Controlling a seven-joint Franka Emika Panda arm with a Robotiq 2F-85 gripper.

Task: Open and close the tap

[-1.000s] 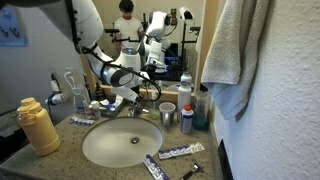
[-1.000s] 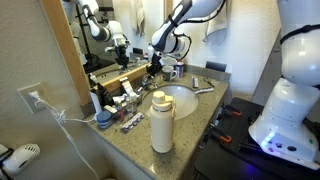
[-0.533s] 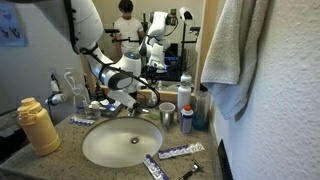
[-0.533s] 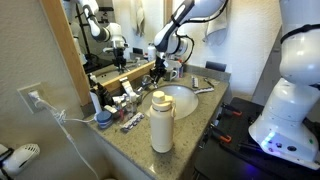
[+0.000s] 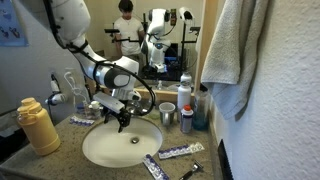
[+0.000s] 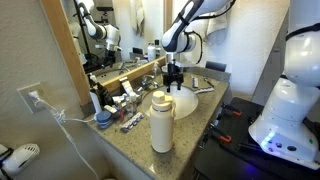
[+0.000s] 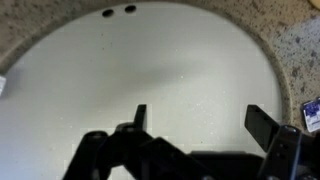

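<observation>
My gripper (image 5: 122,117) hangs over the white basin (image 5: 130,150), a little in front of its back edge, also in an exterior view (image 6: 175,84). In the wrist view the gripper (image 7: 200,122) is open: two dark fingers (image 7: 262,125) stand wide apart with only bare basin (image 7: 150,60) between them, its two overflow holes at the top. The tap is hidden behind my arm in an exterior view but shows at the back of the basin in the other.
A yellow bottle (image 5: 38,125) stands at the counter's front corner, as a tall bottle (image 6: 161,122) in an exterior view. Cups (image 5: 167,113), a spray can (image 5: 186,112) and a small blue bottle (image 5: 203,98) crowd one side of the basin. Flat strips (image 5: 180,152) lie in front. A towel (image 5: 235,50) hangs nearby.
The gripper has opened from shut. It has come away from the back of the basin, where the tap stands, and out over the bowl.
</observation>
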